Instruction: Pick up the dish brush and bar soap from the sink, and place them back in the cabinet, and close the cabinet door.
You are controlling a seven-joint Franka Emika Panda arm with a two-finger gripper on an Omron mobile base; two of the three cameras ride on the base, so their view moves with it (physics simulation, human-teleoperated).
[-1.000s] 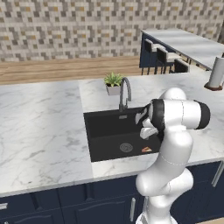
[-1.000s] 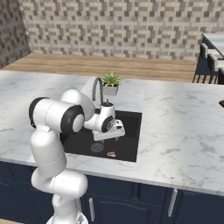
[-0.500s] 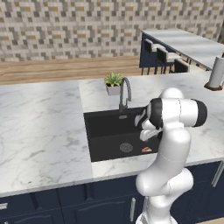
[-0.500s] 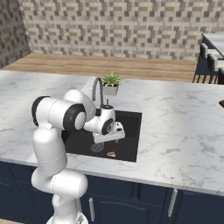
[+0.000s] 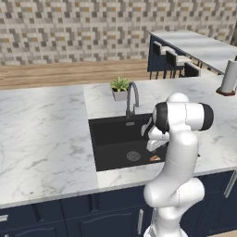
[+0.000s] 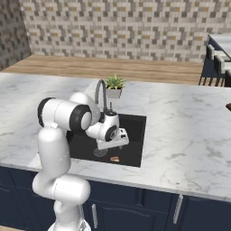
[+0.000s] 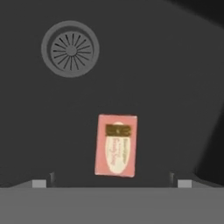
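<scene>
The bar soap point(image 7: 116, 145), a small pinkish-orange block with a label, lies flat on the floor of the black sink point(image 5: 109, 134). It sits near the sink's front right part point(image 5: 156, 158), also seen at the basin's near edge point(image 6: 114, 159). My gripper point(image 7: 111, 181) hangs open just above the soap, which lies centred a little ahead of the two fingertips point(image 7: 39, 183). From the base, the gripper point(image 5: 154, 147) reaches down into the basin point(image 6: 108, 145). The dish brush is out of view; the cabinet and the cabinet door are below the counter.
The round grey drain point(image 7: 70, 49) lies beyond the soap. A chrome gooseneck faucet point(image 5: 132, 95) and a potted plant point(image 5: 120, 87) stand behind the sink. White marble counter point(image 5: 41, 134) surrounds it, with navy drawers point(image 5: 69, 217) below. A cylinder point(image 5: 229, 76) stands far right.
The hand has sunk a little lower into the sink toward the soap. Its jaws have stayed open.
</scene>
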